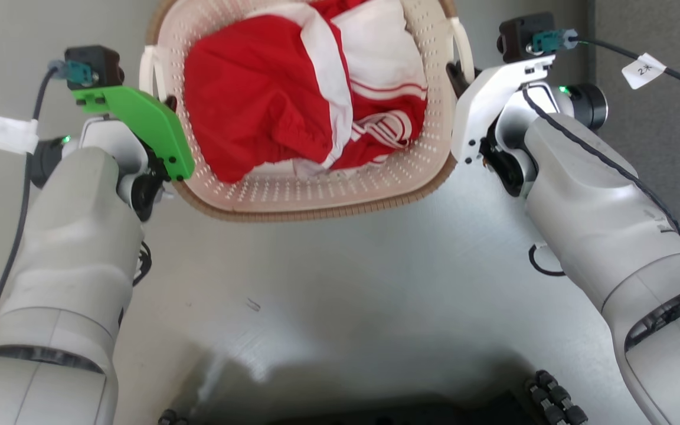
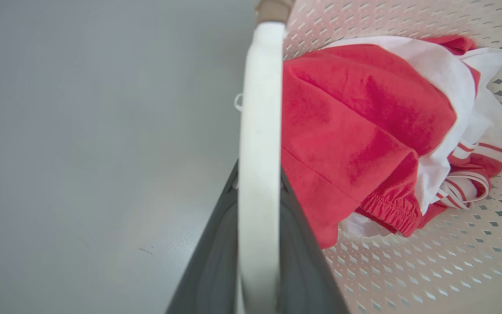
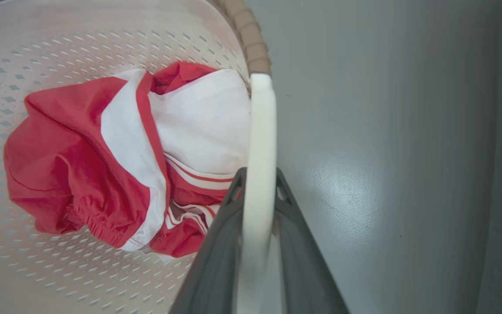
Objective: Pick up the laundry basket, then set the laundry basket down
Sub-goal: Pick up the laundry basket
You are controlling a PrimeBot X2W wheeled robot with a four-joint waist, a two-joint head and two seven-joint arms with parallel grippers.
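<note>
Your left gripper (image 2: 258, 174) clamps the laundry basket (image 1: 316, 198) by its left loop handle (image 2: 259, 100). Your right gripper (image 3: 257, 176) clamps the right loop handle (image 3: 263, 117). It has red-and-white clothes (image 1: 293, 88) inside.

A glossy grey floor (image 1: 340, 277) bears a small dark scuff (image 1: 252, 304); a darker strip (image 1: 664, 153) borders its right.

The cream, perforated, brown-rimmed, white-handled basket (image 1: 316, 189) is facing up. Red-and-white clothes (image 1: 269, 100) are lying crumpled inside.

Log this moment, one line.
left gripper: shut on white loop handle | right gripper: shut on opposite handle | cream perforated plastic laundry basket: red-and-white clothes inside
</note>
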